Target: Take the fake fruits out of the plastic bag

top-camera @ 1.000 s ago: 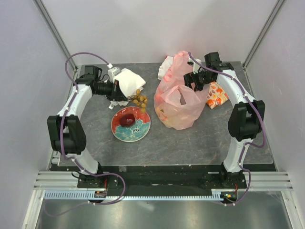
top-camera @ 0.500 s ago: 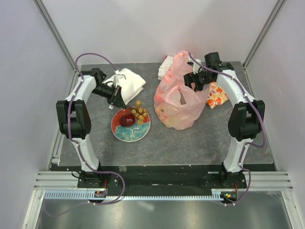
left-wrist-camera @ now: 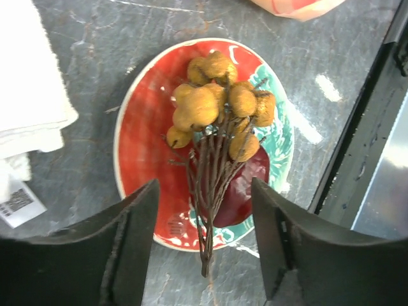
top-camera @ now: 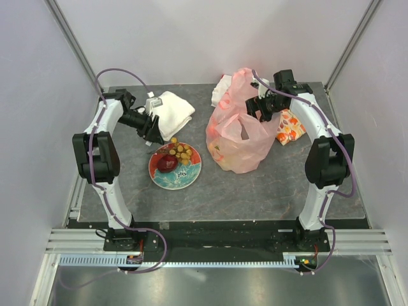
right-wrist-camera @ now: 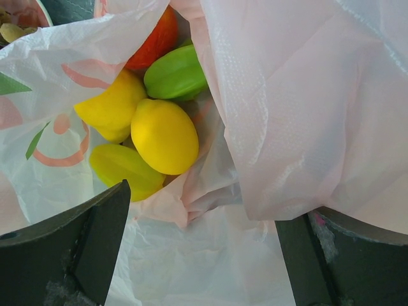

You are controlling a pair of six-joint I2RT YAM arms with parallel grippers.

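Observation:
The brownish grape bunch (top-camera: 182, 152) (left-wrist-camera: 217, 102) lies on the red plate (top-camera: 175, 180) (left-wrist-camera: 143, 127), partly over the dark red plum (top-camera: 167, 161) (left-wrist-camera: 245, 191). My left gripper (top-camera: 153, 131) (left-wrist-camera: 204, 191) hangs just above the plate's edge, open. The bunch's stem end sits between the fingers and touches neither. The pale pink plastic bag (top-camera: 239, 137) (right-wrist-camera: 287, 95) stands to the right. My right gripper (top-camera: 258, 107) (right-wrist-camera: 204, 236) is open at its mouth, with loose bag film between the jaws. Inside the bag lie a yellow fruit (right-wrist-camera: 164, 136), a green piece (right-wrist-camera: 177, 73), a yellow pear (right-wrist-camera: 111, 108) and an orange-red fruit (right-wrist-camera: 156, 38).
A folded white cloth (top-camera: 172, 111) (left-wrist-camera: 25, 83) lies just behind the left gripper. An orange-patterned cloth (top-camera: 290, 127) rests under the right arm, and another white cloth (top-camera: 222, 86) peeks out behind the bag. The table's metal edge (left-wrist-camera: 376, 159) runs close beside the plate.
The left gripper carried the grape bunch from beside the white cloth to over the plate, then opened; the bunch now rests on the plate. The right arm and bag have not moved.

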